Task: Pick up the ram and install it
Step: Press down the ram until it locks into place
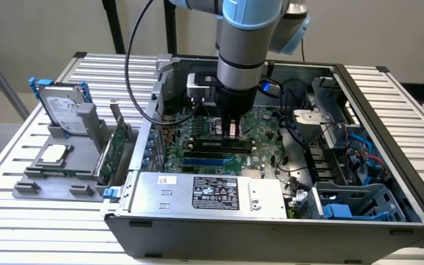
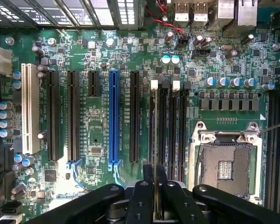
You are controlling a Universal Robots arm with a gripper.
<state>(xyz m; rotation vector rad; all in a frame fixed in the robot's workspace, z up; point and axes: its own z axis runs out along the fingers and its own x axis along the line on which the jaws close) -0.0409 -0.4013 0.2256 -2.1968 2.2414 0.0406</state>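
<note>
The gripper (image 2: 155, 186) is reaching down inside the open computer case (image 1: 388, 105), and its two fingers (image 2: 143, 196) are closing on the ram (image 2: 155, 140), which is showing edge-on in the wrist view as a thin strip running away from the fingers along one of the black memory slots (image 2: 163, 135). In the exterior view the ram (image 1: 232, 128) is hanging just below the gripper (image 1: 232, 122), over the motherboard (image 1: 267, 130). Whether its lower edge is already sitting in the slot is hard to make out; the fingers are hiding the near end, and the arm's wrist (image 1: 242, 55) is blocking much of the board behind it.

Just beside the slots, the empty processor socket (image 2: 226, 163) is lying open, and the blue expansion slot (image 2: 114, 116) and white slot (image 2: 30, 107) are standing further off. A power supply (image 1: 205, 193) is filling the near edge of the case, with blue cables (image 1: 366, 160) tangling at the exterior view's right.

Outside the case, at the exterior view's left, a hard drive (image 1: 64, 113) with blue rails is standing upright in a grey holder (image 1: 53, 176), and a green expansion card (image 1: 116, 146) is leaning beside it, well apart from the gripper.
</note>
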